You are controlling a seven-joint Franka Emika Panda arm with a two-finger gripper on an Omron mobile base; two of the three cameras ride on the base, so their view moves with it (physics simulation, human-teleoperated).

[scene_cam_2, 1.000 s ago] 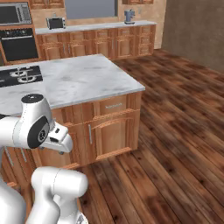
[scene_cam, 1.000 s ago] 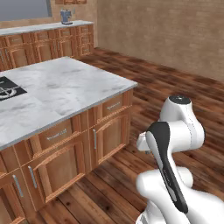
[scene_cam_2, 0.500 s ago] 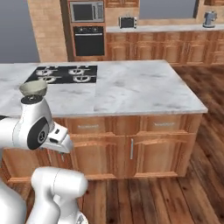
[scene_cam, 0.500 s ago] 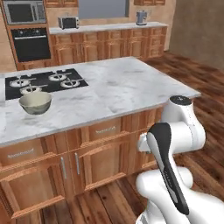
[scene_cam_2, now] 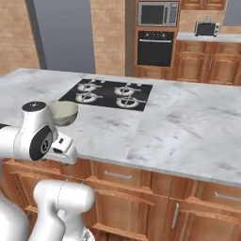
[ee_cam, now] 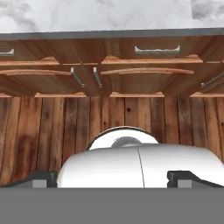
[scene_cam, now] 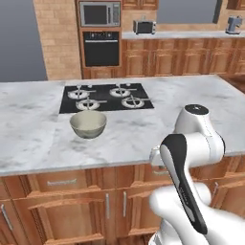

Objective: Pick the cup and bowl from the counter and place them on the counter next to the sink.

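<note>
The bowl (scene_cam: 88, 124), grey-olive outside and cream inside, sits on the marble counter (scene_cam: 33, 143) just in front of the black cooktop (scene_cam: 106, 97). In the right base view the bowl (scene_cam_2: 65, 113) peeks out behind my arm's upper joint. The cup and the sink are out of view. My arm is folded close to the base, in front of the counter's edge and apart from the bowl. In the hand view my gripper (ee_cam: 112, 179) points down at the wooden floor and cabinet fronts. Its dark fingertips (ee_cam: 41, 178) stand far apart, open, with nothing between them.
Brown cabinet doors and drawers with metal handles (ee_cam: 156, 50) run under the counter (scene_cam_2: 188, 127). A wall oven with a microwave (scene_cam: 100, 14) above it and a toaster (scene_cam: 144, 26) stand on the far wall. Wooden floor (ee_cam: 52, 127) lies between base and cabinets.
The whole picture has shifted: the base has swung round the island, so the cooktop and bowl now sit near the middle. The arm keeps its folded pose and the gripper stays open.
</note>
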